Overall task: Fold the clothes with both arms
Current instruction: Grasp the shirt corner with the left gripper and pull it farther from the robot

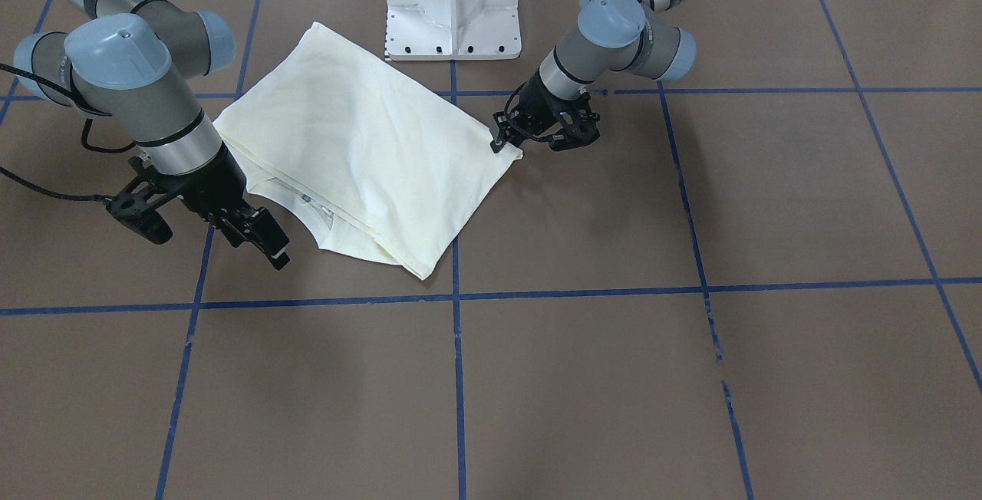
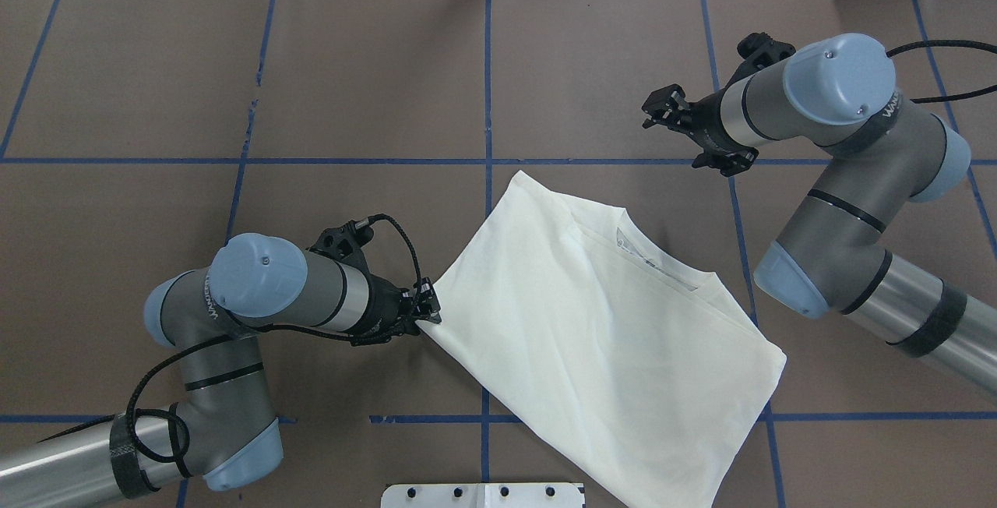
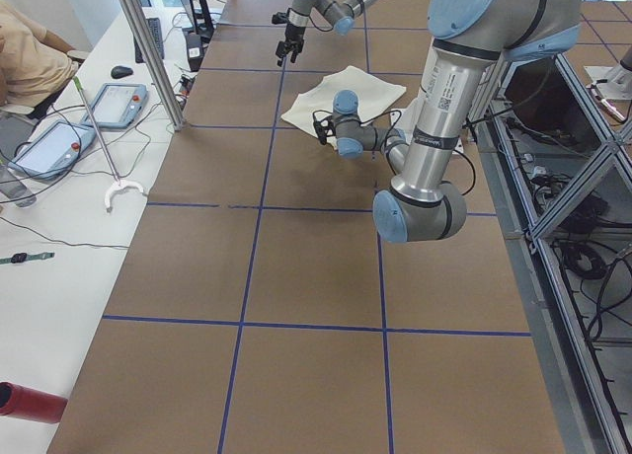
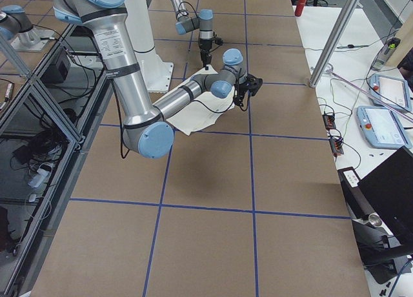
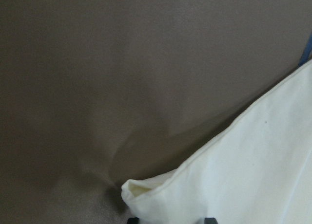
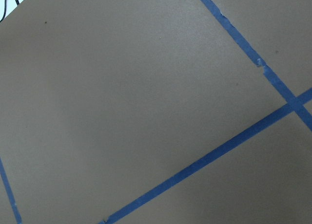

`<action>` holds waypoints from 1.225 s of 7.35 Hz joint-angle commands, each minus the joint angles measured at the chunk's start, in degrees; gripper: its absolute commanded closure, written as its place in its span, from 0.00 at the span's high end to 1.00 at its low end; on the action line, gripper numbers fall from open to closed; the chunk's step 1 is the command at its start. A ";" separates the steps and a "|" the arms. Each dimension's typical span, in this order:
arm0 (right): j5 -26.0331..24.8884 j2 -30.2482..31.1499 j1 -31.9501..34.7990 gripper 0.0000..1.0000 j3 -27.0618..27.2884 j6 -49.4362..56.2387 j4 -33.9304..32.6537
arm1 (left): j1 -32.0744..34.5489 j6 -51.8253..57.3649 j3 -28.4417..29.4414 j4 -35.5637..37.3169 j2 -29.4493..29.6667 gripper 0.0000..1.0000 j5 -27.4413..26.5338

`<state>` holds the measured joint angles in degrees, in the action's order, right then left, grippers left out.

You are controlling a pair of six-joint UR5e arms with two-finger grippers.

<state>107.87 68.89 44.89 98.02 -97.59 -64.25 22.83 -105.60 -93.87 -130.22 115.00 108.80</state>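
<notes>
Shirt [image 2: 600, 321] folded flat on table [image 2: 156, 64], soft, light, layers slip. Left gripper [image 2: 427, 312] at its corner, can't tell if clamped. Right gripper [image 2: 689, 134] fingers apart, empty. I'd pinch all layers at corners.

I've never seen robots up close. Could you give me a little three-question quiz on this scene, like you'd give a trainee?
1. True or false: the shirt lies fully spread out, with its sleeves showing.
2. Where is the left gripper? A) at a corner of the shirt. B) on the collar. C) far from the shirt.
3. Fill in: the right gripper is off the shirt, over bare table crossed by blue ____ lines.

Key: 1. False; it is folded over and no sleeves show. 2. A. 3. tape.
</notes>
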 commanded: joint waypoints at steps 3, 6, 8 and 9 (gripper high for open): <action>-0.03 -0.16 0.02 1.00 -0.11 -0.14 0.00 | 2.12 4.06 1.06 -0.03 -0.13 0.00 -0.69; -0.03 -0.07 0.02 1.00 -0.03 -0.14 0.00 | 11.67 12.21 3.07 -0.20 1.53 0.00 -0.34; 0.15 -0.50 -0.32 1.00 -0.11 0.03 3.13 | 18.81 16.12 14.09 -1.08 11.15 0.00 -0.25; -0.20 -0.51 -1.55 1.00 -1.07 0.29 8.30 | 21.09 17.09 23.99 -4.65 17.56 0.00 -0.25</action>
<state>107.92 68.51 44.40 97.73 -97.54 -60.98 40.45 -90.23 -80.53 -131.83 125.11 108.52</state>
